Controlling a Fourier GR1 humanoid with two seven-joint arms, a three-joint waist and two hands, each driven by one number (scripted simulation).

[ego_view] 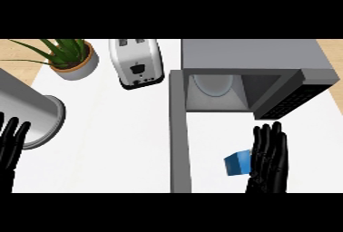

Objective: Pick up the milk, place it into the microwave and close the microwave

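Blue milk (pixel 237 163) stands on the white surface (pixel 120 149) before the open microwave (pixel 254 77). The right hand (pixel 269 158), fingers straight, is beside it. The left hand (pixel 11 145) rests open.

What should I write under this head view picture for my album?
Right hand open beside the blue milk carton, before the open microwave.

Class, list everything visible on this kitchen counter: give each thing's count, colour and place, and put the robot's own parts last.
Microwave: one, grey, top right, door open.
Glass plate: one, whitish, inside the microwave.
Milk carton: one, blue, lower right, beside the right hand.
Toaster: one, silver, top centre.
Potted plant: one, green in a pale pot, top left.
Metal cylinder: one, grey, left edge.
Counter: one, white.
Left hand: black, lower left, resting open.
Right hand: black, lower right, fingers straight.
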